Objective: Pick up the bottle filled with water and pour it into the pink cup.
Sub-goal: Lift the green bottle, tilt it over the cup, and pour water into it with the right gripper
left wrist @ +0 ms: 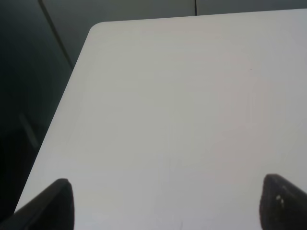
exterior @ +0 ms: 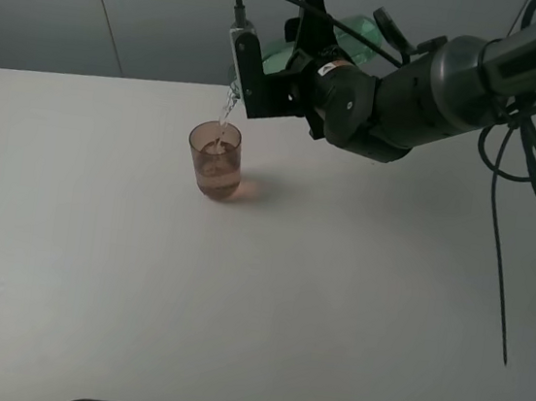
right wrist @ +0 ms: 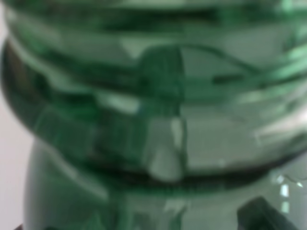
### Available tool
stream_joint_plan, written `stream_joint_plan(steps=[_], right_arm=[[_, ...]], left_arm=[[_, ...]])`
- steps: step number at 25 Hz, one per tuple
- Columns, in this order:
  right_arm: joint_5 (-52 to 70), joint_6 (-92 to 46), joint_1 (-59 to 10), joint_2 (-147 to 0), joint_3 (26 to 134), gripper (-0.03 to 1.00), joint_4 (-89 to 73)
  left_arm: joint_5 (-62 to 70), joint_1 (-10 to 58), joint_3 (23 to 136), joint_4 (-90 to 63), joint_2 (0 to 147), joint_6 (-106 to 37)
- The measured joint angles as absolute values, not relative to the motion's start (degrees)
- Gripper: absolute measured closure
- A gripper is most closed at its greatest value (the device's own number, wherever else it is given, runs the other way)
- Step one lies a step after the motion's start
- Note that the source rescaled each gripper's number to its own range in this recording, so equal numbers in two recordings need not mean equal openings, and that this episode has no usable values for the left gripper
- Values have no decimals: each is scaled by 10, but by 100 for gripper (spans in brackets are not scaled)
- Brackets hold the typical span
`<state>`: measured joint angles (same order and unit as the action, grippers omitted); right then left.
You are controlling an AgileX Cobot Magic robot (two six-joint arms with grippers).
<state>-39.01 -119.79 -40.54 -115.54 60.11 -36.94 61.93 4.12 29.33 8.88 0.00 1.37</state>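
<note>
The right arm (exterior: pixel 440 75) reaches in from the right edge of the high view, its wrist rolled; the right gripper (exterior: pixel 269 69) is clamped on the bottle (exterior: pixel 352 30), tipped mouth-down over the pink cup (exterior: pixel 215 160); a thin stream of water (exterior: pixel 225 117) falls into the cup, upright on the table (exterior: pixel 93 267). The right wrist view shows only the bottle's blurred green ribs (right wrist: pixel 153 115); the left wrist view shows the left gripper (left wrist: pixel 168 206), fingers (left wrist: pixel 55 203) wide apart above the table.

one green plastic bottle (exterior: pixel 355 30), one pink cup (exterior: pixel 215 162) near the far edge of the one white table (exterior: pixel 95 258), one black robot arm (exterior: pixel 409 91), one thin stream of water (exterior: pixel 225 117).
</note>
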Motion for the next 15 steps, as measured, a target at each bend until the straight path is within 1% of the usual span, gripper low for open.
stream_joint_plan(steps=[8, 15], right_arm=[[-391, -1189, -405, -1155, 601, 96, -369], [-391, -1066, -405, -1155, 601, 96, -369]], left_arm=[[619, 41, 293, 89, 0, 14], [619, 41, 293, 89, 0, 14]])
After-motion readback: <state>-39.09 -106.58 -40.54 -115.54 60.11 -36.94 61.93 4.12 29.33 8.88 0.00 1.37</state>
